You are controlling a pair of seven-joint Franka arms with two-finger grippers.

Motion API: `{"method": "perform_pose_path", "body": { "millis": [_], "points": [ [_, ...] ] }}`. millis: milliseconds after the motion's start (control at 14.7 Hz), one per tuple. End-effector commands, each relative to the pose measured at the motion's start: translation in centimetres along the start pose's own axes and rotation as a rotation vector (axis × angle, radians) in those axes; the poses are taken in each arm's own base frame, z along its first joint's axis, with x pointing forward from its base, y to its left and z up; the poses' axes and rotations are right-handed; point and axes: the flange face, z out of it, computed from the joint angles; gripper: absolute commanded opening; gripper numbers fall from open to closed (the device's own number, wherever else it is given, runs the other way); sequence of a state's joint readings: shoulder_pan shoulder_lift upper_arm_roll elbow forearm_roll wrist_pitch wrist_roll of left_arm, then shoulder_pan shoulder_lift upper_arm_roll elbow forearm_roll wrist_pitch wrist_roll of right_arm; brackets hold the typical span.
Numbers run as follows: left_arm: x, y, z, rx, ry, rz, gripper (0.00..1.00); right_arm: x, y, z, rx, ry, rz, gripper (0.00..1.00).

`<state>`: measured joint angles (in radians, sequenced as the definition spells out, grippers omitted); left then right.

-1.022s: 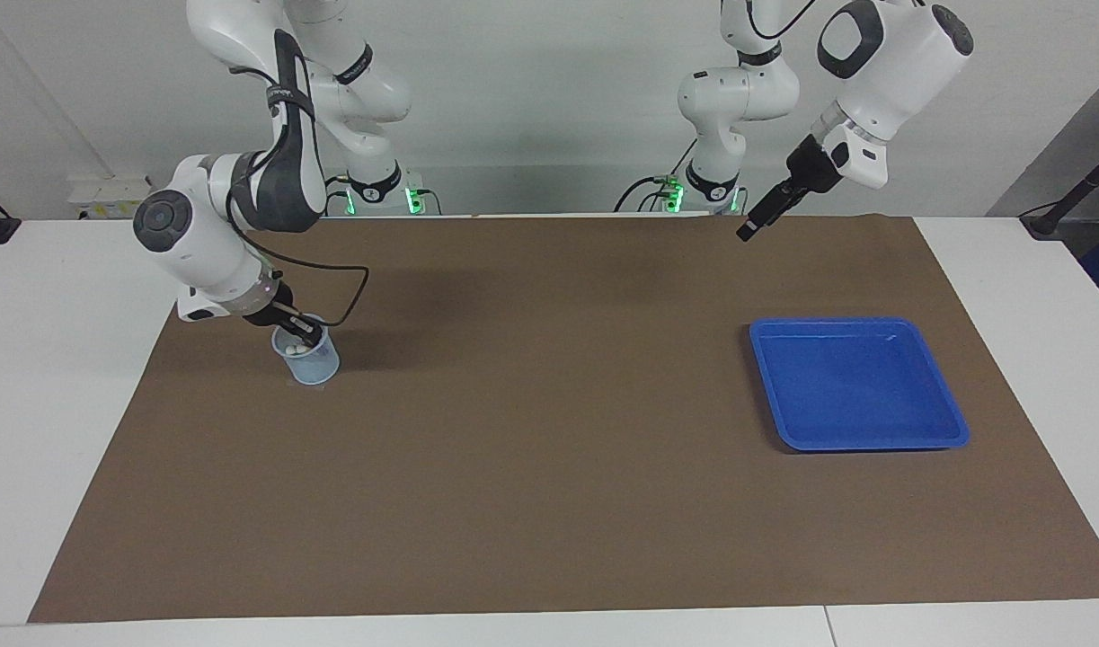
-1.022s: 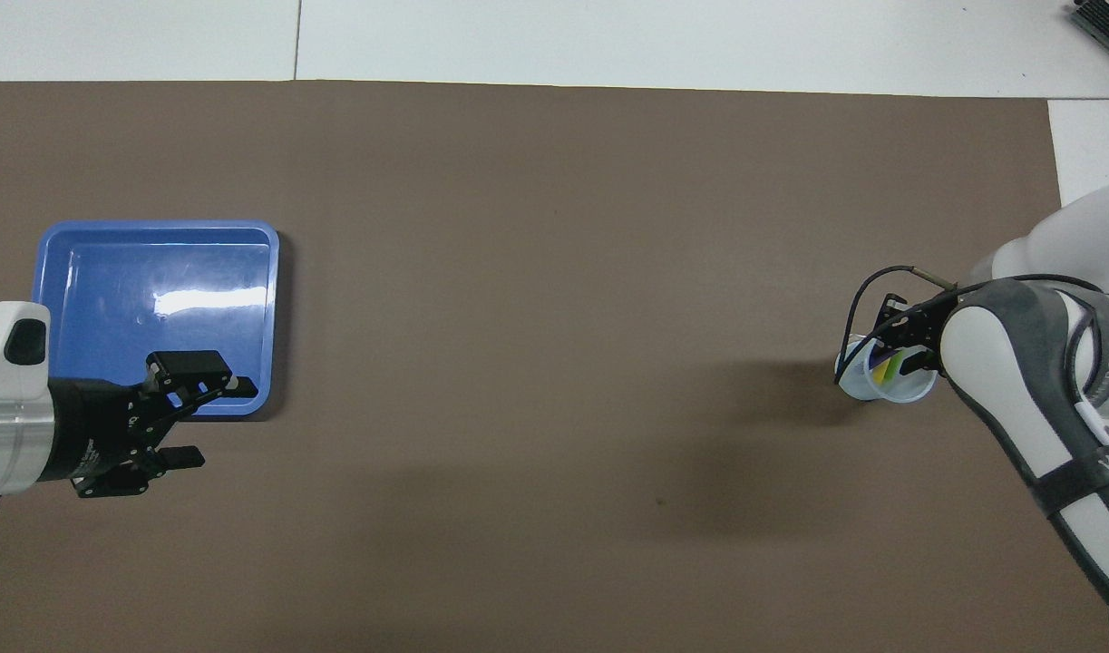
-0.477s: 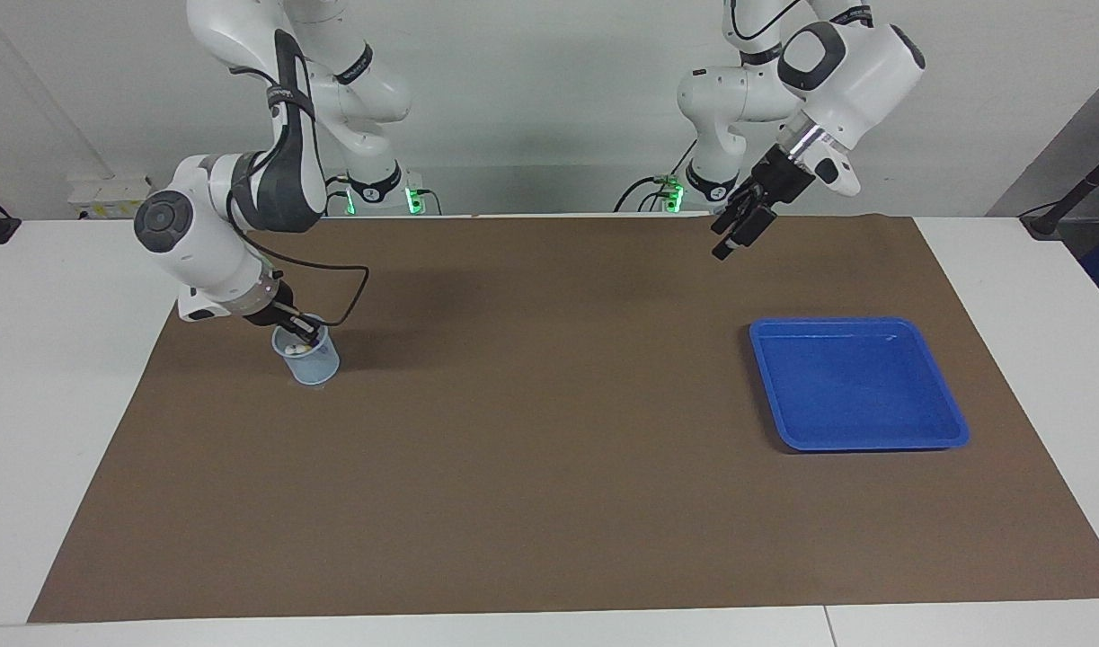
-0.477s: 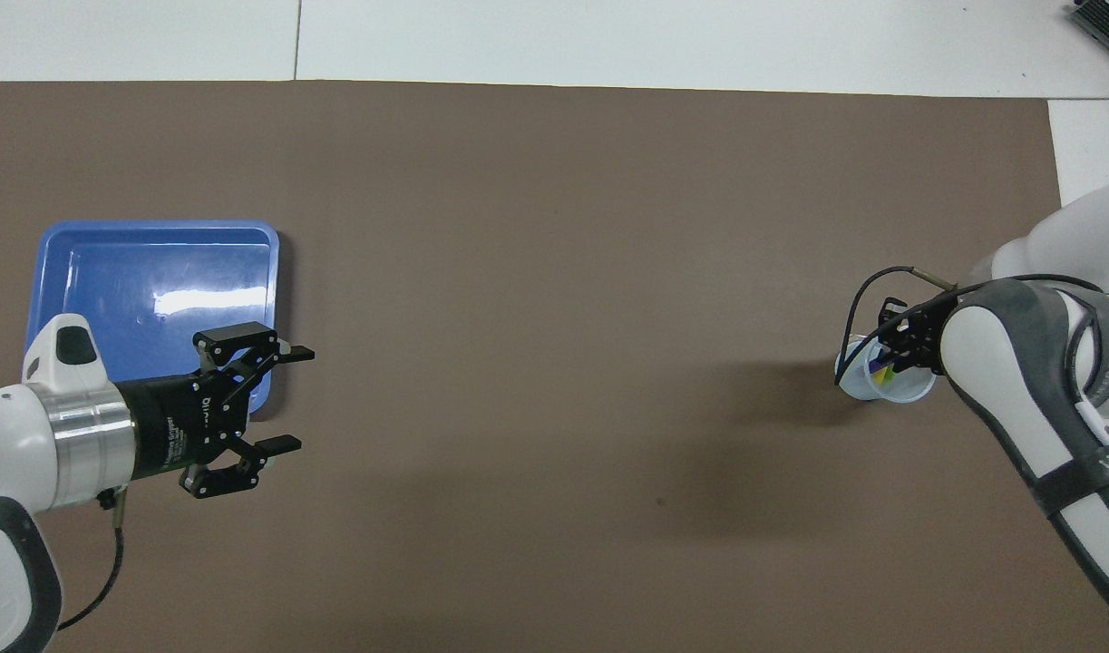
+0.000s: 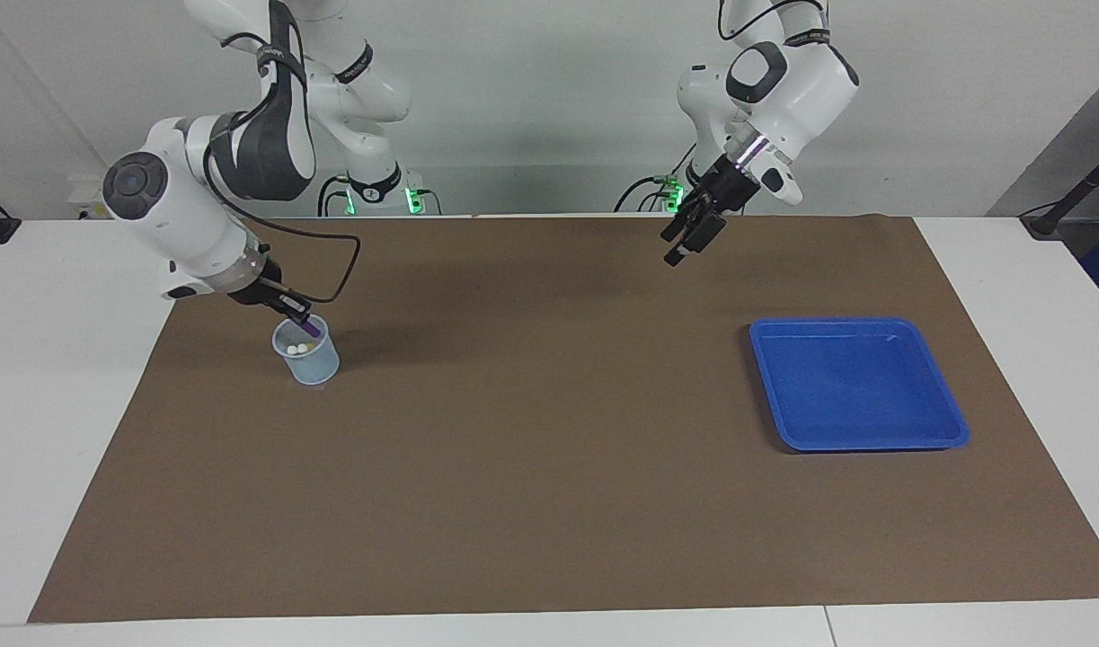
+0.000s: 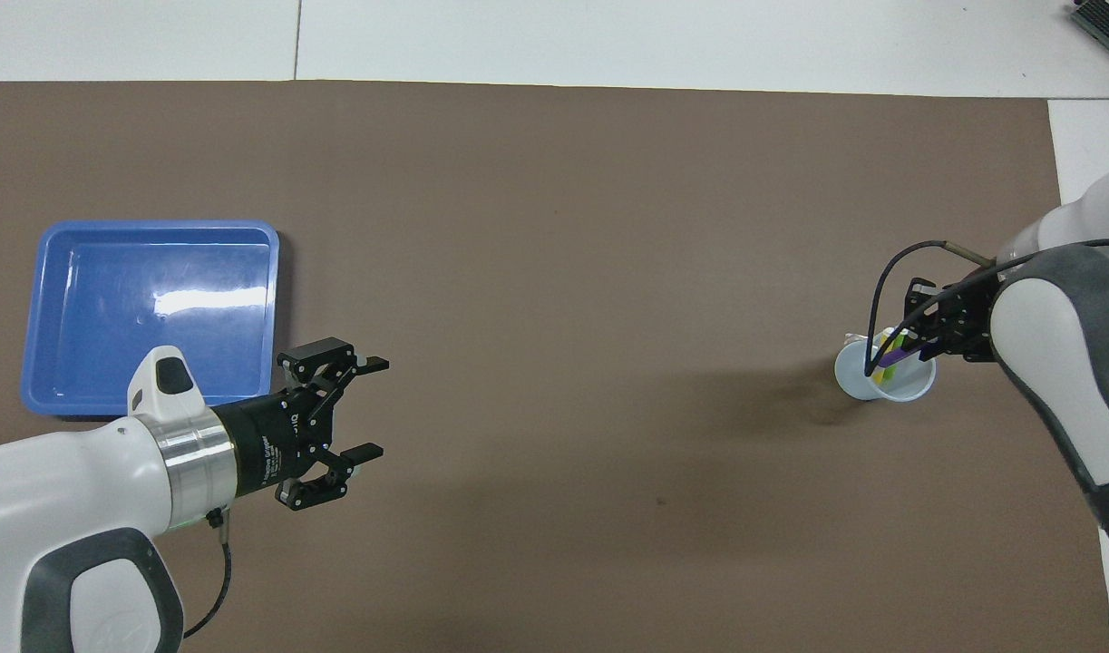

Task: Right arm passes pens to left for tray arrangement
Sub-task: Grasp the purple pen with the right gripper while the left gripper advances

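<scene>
purple pen pinched by right gripper.

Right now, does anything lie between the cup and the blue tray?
Nothing: only bare brown mat between cup and tray, as both views show.

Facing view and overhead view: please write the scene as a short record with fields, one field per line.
right gripper: over the cup, shut on the purple pen
cup: on the brown mat, toward the right arm's end; pens inside
left gripper: open, raised over the mat, holding nothing
tray: toward the left arm's end, no pens in it
</scene>
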<state>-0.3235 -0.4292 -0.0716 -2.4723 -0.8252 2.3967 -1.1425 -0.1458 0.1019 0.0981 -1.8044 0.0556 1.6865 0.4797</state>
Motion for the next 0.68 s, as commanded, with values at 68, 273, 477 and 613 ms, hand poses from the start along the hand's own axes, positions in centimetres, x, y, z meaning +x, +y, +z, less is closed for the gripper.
{"method": "perform_pose_path", "body": {
  "millis": [68,273,477,613],
  "points": [
    [-0.7,-0.3,0.0,-0.069,-0.032,-0.144,1.0,-2.2,-1.7,-5.3,0.006,0.022,-0.06,0.03],
    [-0.2,0.6,-0.3,-0.099,-0.041,-0.214,0.99,-4.5,-3.8,-8.4,0.027,0.041,-0.102,0.02],
    [0.1,1.7,-0.5,-0.135,-0.031,-0.291,1.0,-6.9,-6.6,-9.7,0.146,0.034,-0.098,0.01],
    [0.2,2.5,-0.7,-0.145,-0.034,-0.298,1.0,-8.1,-9.1,-9.9,0.241,0.018,-0.019,0.01]
  ]
}}
